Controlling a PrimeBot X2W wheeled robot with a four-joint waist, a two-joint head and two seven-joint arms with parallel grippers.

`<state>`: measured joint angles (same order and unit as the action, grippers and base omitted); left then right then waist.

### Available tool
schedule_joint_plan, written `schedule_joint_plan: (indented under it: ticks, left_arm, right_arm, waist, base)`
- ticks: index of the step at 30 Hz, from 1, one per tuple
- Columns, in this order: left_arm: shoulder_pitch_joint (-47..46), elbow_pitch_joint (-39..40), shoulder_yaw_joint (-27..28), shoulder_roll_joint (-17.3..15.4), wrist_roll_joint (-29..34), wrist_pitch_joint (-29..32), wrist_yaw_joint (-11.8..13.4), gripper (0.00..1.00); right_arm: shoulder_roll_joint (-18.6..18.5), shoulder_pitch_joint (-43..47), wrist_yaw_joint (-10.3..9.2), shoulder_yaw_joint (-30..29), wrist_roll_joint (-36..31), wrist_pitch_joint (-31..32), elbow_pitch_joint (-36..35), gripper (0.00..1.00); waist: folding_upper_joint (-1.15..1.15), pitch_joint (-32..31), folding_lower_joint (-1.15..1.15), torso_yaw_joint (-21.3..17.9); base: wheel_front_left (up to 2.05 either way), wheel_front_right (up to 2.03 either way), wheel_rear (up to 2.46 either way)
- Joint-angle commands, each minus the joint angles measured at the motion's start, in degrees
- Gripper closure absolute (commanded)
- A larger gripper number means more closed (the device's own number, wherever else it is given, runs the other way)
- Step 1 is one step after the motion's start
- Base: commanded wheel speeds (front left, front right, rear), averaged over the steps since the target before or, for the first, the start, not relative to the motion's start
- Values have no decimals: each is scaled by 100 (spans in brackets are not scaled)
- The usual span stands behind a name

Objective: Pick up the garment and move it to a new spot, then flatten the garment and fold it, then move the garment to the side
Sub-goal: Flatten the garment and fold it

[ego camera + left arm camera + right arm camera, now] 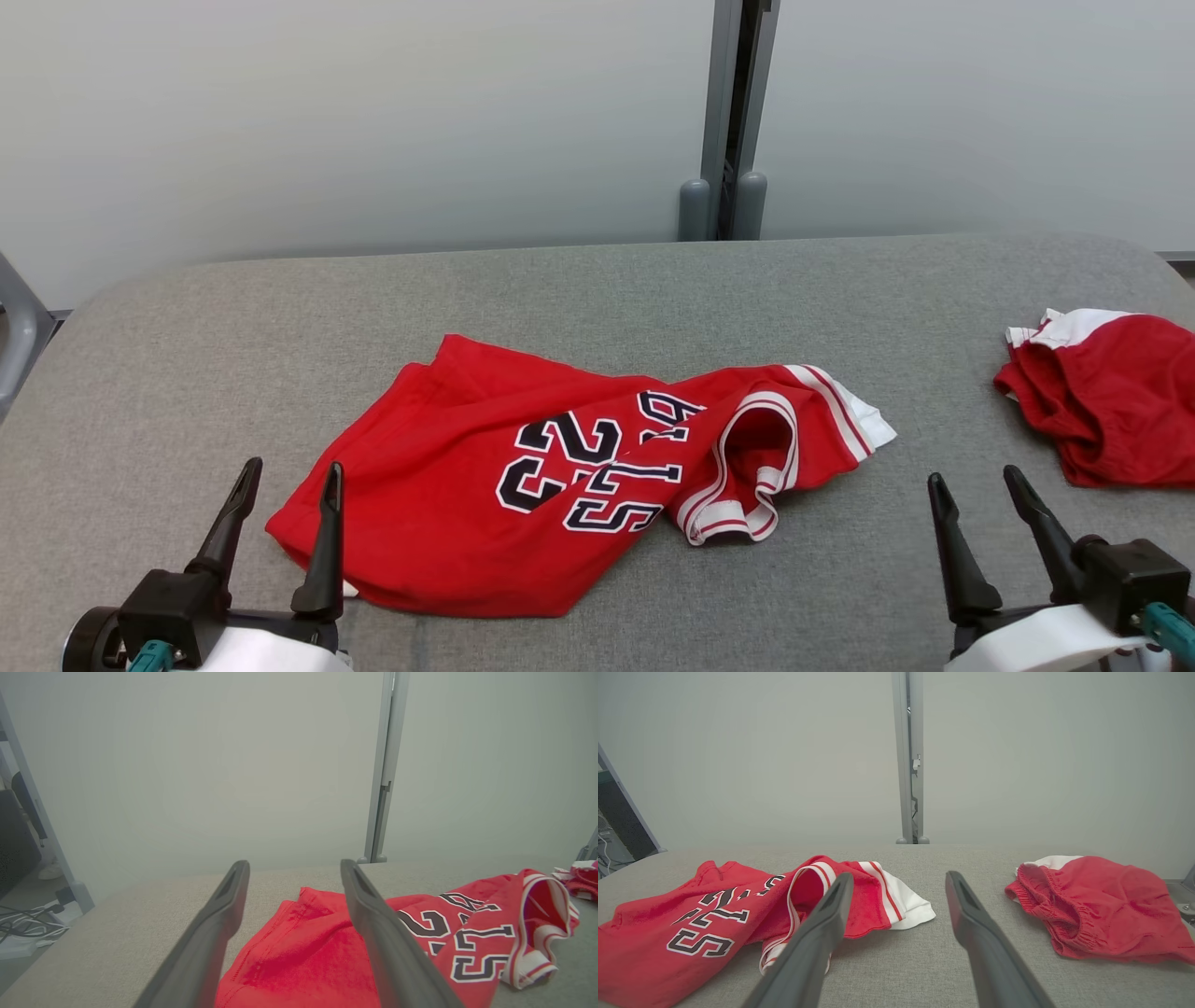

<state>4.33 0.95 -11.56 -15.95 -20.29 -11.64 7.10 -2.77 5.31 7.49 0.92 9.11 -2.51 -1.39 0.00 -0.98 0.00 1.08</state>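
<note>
Head view, counter (pixel 597 289): a grey fabric-covered top is seen, reaching back to the foot of the post (pixel 733 112).
Head view, jersey (pixel 439 504): red cloth with dark, white-edged print and red-and-white trim is laid crumpled on the counter, in front of the post and mostly to its left.
Head view, shorts (pixel 1106 401): a red bundle with a white edge is laid on the counter, in front of the post and well to its right.
Head view, left end effector (pixel 293 465): the fingers are held apart and clamped on nothing. It is placed well left of the post, at the jersey corner farthest from the post. It is not in contact with the cloth.
Head view, right end effector (pixel 973 474): the fingers are held apart and clamped on nothing, over bare counter in front of the post and to its right.
Left wrist view, left end effector (pixel 294 863): two dark fingers are spread wide, both pointed left of the post (pixel 385 765).
Left wrist view, jersey (pixel 308 952): red cloth is seen between and below the fingers, and the print runs on to the right of the post.
Left wrist view, shorts (pixel 579 879): a small part is seen far right of the post.
Right wrist view, right end effector (pixel 899 875): the fingers are spread, with the post (pixel 908 756) framed between their tips.
Right wrist view, jersey (pixel 658 914): it is laid left of the post, and its trimmed end is partly covered by one finger.
Right wrist view, shorts (pixel 1101 905): they are laid right of the post, apart from the fingers.
</note>
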Motion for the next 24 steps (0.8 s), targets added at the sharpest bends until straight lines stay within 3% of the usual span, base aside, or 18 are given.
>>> schedule_joint_plan:
  ticks: [1, 5, 15, 24]
  left_arm:
    - [-75, 6, 7, -47, -16, -22, 22, 0]
    - [-133, 25, 8, -62, -2, -28, 45, 0]
    - [-629, 63, -60, -20, 51, -120, -50, 0]
    - [-1198, -158, -135, 132, 86, -269, -211, 0]
  right_arm:
    - [-30, -25, 1, 67, -26, 34, -56, 0]
    - [-45, -100, 1, 297, -103, 86, -72, 0]
    - [-564, -541, 0, 1812, -7, 398, 229, 0]
    - [-1108, -1471, 0, 2621, -262, 382, 1221, 0]
  waist:
    - [0, 9, 0, 20]
    - [0, 48, 0, 56]
    - [0, 630, 0, 433]
    - [0, 1237, 0, 794]
  base:
    - [0, 0, 0]
    - [0, 0, 0]
    - [0, 0, 0]
    - [0, 0, 0]
